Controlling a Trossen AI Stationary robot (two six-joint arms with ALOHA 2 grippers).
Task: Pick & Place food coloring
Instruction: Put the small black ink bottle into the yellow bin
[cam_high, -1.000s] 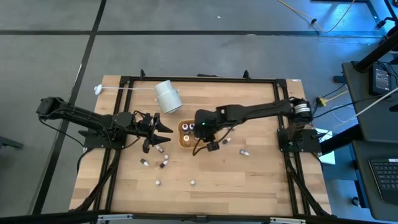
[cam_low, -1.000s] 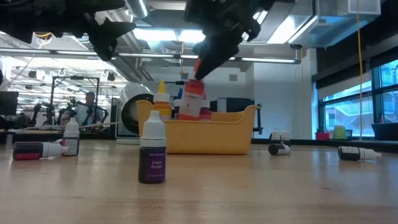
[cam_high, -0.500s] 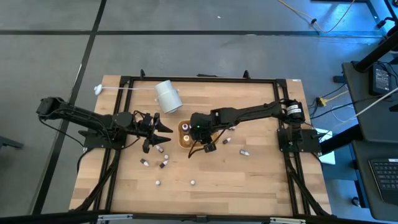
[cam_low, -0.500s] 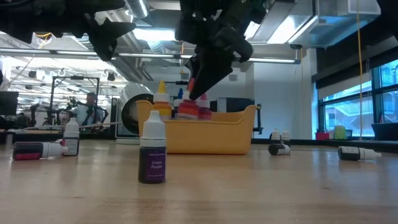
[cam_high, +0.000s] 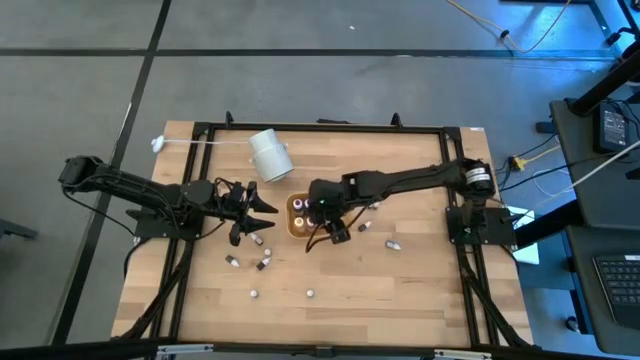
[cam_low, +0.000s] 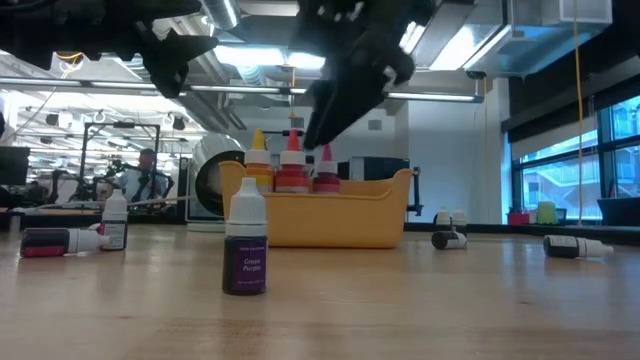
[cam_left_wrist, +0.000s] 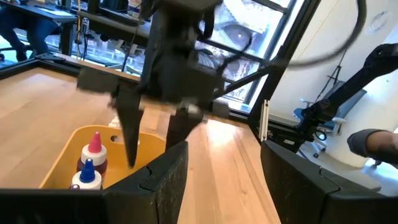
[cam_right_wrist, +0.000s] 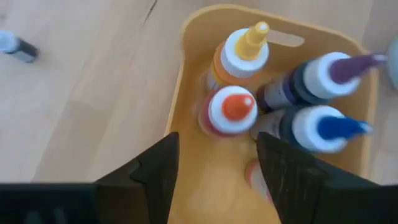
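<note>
High view: right end effector sits over the orange tray mid-surface, fingers apart, nothing between them. Right wrist view shows the tray interior directly below the spread fingers: bottles standing upright inside, yellow-tipped, red-capped, purple-tipped, blue-tipped, packed touching each other at one end. Low view: three bottle tops poke above the tray wall, right end effector just above them. Left end effector hovers just beside the tray on its left, fingers apart, empty. Loose food coloring bottles lie on the wooden surface: purple-label bottle upright in front, others scattered near the tray. White cylinder lies behind the tray.
</note>
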